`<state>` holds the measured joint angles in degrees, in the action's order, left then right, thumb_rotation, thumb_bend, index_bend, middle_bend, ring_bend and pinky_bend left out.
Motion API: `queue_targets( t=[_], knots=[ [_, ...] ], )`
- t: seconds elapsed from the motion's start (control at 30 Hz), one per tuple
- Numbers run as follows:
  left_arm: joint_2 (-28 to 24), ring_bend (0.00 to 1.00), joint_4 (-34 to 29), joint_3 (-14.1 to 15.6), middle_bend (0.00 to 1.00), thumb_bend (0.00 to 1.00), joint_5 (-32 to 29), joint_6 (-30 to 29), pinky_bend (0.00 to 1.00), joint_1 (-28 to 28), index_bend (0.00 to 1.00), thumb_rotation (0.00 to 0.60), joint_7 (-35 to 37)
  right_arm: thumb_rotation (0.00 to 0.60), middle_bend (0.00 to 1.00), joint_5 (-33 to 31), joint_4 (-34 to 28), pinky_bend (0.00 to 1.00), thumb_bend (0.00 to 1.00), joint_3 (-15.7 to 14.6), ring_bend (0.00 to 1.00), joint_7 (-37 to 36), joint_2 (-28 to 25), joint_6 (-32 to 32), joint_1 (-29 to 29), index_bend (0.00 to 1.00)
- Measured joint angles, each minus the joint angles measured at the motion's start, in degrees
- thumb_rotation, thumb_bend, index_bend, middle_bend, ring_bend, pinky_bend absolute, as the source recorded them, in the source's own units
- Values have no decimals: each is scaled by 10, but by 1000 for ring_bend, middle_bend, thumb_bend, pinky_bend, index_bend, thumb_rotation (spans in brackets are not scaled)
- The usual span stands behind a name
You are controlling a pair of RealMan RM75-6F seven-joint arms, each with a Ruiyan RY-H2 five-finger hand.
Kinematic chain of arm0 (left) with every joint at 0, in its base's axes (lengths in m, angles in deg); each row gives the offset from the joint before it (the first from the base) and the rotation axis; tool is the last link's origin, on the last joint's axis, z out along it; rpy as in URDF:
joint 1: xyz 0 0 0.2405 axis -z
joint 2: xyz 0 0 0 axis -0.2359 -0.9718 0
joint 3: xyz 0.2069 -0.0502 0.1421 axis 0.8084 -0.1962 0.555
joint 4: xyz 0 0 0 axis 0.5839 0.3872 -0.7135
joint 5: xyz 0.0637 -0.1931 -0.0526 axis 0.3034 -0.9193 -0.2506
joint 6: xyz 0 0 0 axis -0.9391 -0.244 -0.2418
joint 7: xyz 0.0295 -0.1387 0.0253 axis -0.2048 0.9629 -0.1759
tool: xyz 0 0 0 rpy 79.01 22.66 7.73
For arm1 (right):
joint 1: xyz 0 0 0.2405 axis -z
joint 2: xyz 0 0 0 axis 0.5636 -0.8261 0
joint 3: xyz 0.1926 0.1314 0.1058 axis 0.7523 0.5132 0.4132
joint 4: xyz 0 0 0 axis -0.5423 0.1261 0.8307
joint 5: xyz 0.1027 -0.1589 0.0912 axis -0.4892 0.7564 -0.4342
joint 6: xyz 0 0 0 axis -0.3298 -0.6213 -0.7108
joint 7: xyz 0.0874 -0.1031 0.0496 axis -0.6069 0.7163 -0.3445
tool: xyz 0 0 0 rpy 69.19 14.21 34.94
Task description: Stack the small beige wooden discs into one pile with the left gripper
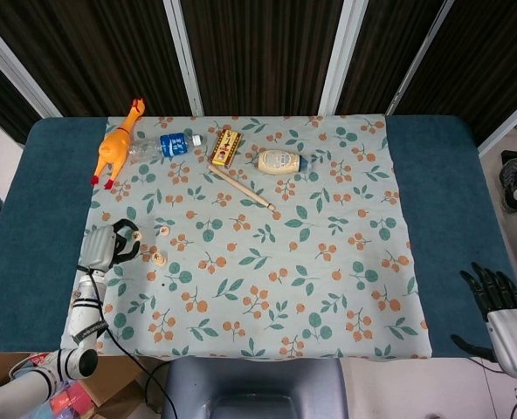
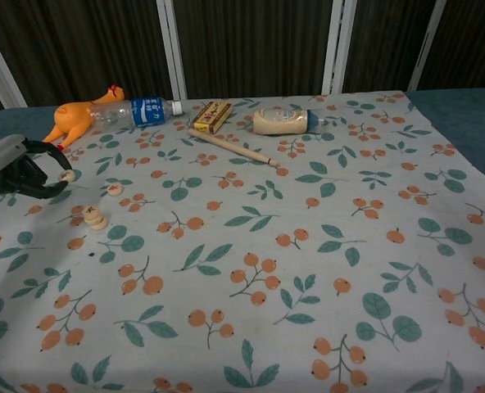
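Note:
My left hand (image 1: pixel 110 249) (image 2: pixel 20 168) hovers over the left edge of the floral cloth and pinches a small beige wooden disc (image 2: pixel 65 175) (image 1: pixel 137 236) at its fingertips. To its right, a short pile of beige discs (image 2: pixel 96 219) (image 1: pixel 157 258) lies on the cloth. A single disc with a red mark (image 2: pixel 115 190) (image 1: pixel 163 230) lies just beyond the pile. The held disc is up and to the left of the pile, apart from it. My right hand (image 1: pixel 494 295) hangs off the table's right front corner, fingers apart and holding nothing.
Along the far side lie an orange rubber chicken (image 2: pixel 70 117), a water bottle (image 2: pixel 136 110), a yellow box (image 2: pixel 212 115), a wooden stick (image 2: pixel 234 147) and a cream-coloured bottle (image 2: pixel 282 121). The cloth (image 2: pixel 308 270) covers a blue table (image 1: pixel 451 175).

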<state>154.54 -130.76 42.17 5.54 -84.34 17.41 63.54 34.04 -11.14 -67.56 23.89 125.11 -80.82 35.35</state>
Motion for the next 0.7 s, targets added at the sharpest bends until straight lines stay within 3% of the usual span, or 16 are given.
queue_targets(
  t=[0.23,0.7],
  knots=[
    [-47,1000,-134,24,1000,394,10,-18,1000,-20,520,600,-46,600,0,5,1,0,159,-2,0,-5,-1,-4,1,0],
    [-30,1000,-118,39,1000,395,-5,-13,1000,-19,509,600,-84,600,0,6,2,0,160,-2,0,-11,-3,-6,1,0]
  ],
)
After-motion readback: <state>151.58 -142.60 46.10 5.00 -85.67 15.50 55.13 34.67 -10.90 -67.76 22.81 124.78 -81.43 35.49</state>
